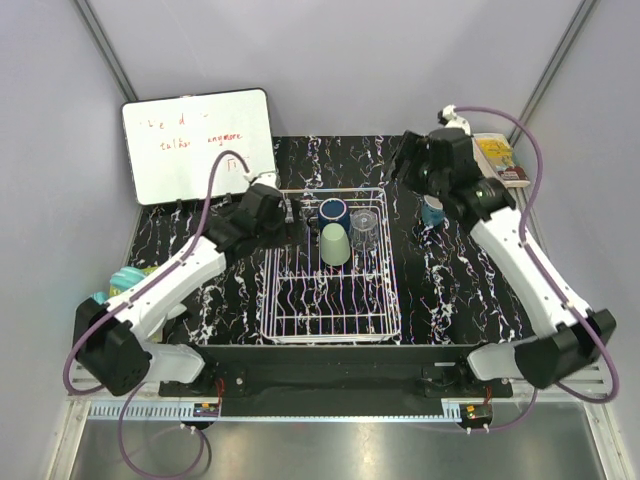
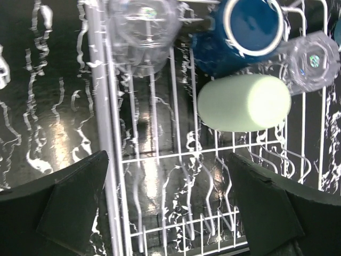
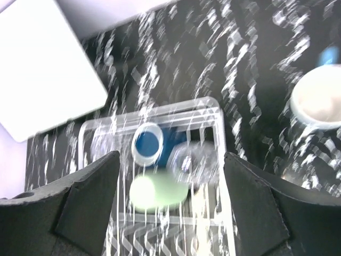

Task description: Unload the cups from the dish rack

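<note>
The white wire dish rack (image 1: 285,320) sits mid-table. At its far end are a dark navy mug (image 1: 334,211), a clear glass (image 1: 366,220), a pale green tumbler (image 1: 335,243) and a second clear glass (image 1: 297,209). A light blue mug (image 1: 432,209) stands on the table right of the rack. My left gripper (image 1: 283,214) is open and empty over the rack's far left rim; its view shows the near glass (image 2: 143,29), navy mug (image 2: 250,26), tumbler (image 2: 245,102) and the rack (image 2: 106,160). My right gripper (image 1: 414,167) is open and empty, raised beyond the rack's far right corner.
A whiteboard (image 1: 198,143) leans at the back left. A yellow-covered book (image 1: 498,160) lies at the back right. Turquoise ribbed things (image 1: 125,282) sit at the left edge. The right wrist view is blurred; it shows the blue mug (image 3: 318,98) and whiteboard (image 3: 42,64).
</note>
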